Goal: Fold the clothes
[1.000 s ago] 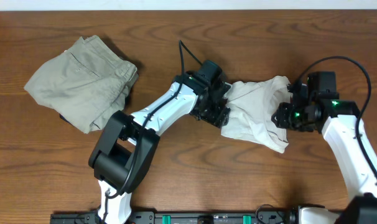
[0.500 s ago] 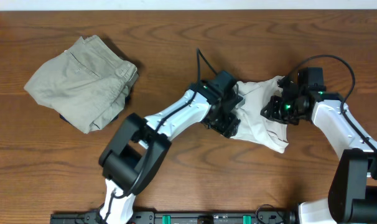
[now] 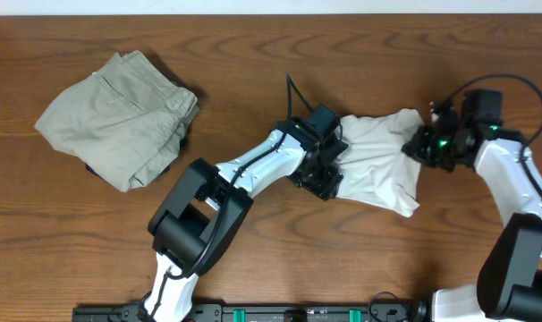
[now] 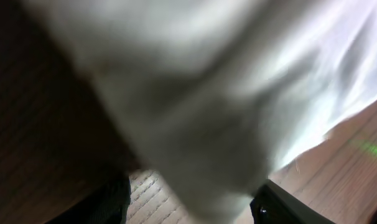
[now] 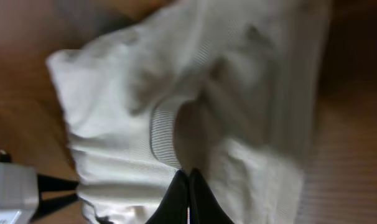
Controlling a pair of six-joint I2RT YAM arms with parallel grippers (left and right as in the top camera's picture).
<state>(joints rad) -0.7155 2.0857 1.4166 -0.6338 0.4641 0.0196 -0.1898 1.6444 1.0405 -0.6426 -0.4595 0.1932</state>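
The clothes, a pale off-white T-shirt (image 3: 378, 165), lie crumpled right of the table's centre. My left gripper (image 3: 326, 172) sits over the shirt's left edge. In the left wrist view the blurred T-shirt (image 4: 195, 93) fills the frame and a fold of it hangs between the two dark fingers (image 4: 111, 202), which stand well apart; the left gripper (image 4: 195, 204) is open. My right gripper (image 3: 427, 146) is at the shirt's right end. In the right wrist view it (image 5: 188, 174) is shut, its tips pinching the T-shirt (image 5: 238, 106) just below the ribbed collar (image 5: 160, 134).
Folded khaki-olive trousers (image 3: 119, 116) lie at the far left of the wooden table (image 3: 271, 259). The left arm (image 3: 253, 165) stretches diagonally from the front edge to the shirt. A black cable (image 3: 293, 94) loops above the left wrist.
The right gripper has shut on the shirt and moved right, drawing the fabric out wider and flatter. The left gripper shifted toward the front along the shirt's left edge and now holds its place.
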